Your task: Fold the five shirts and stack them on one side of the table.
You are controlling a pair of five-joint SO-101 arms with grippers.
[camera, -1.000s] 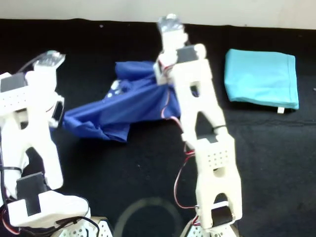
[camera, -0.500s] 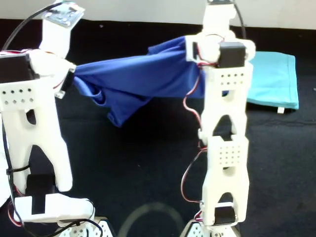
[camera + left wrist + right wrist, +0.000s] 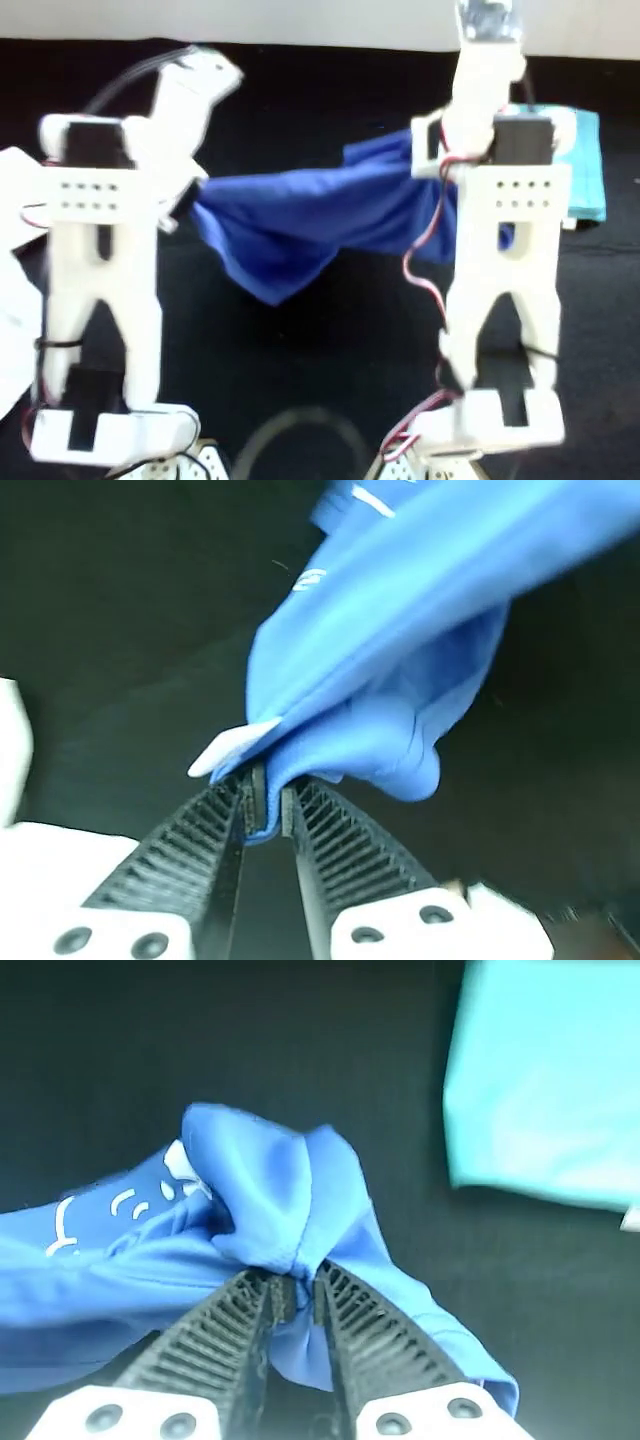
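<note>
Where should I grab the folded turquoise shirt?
Probably the turquoise shirt by its near edge, coming from the arms' side: it lies flat and folded, so only an edge can be pinched. The right gripper now holds the blue shirt.

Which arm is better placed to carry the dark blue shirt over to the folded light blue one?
Probably the right. Its tool pinches the dark blue shirt close beside the folded light blue shirt, while the left tool grips the shirt's far end.

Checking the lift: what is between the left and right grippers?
The blue shirt stretches there, the left gripper and right gripper each shut on one end; the high view shows it.
</note>
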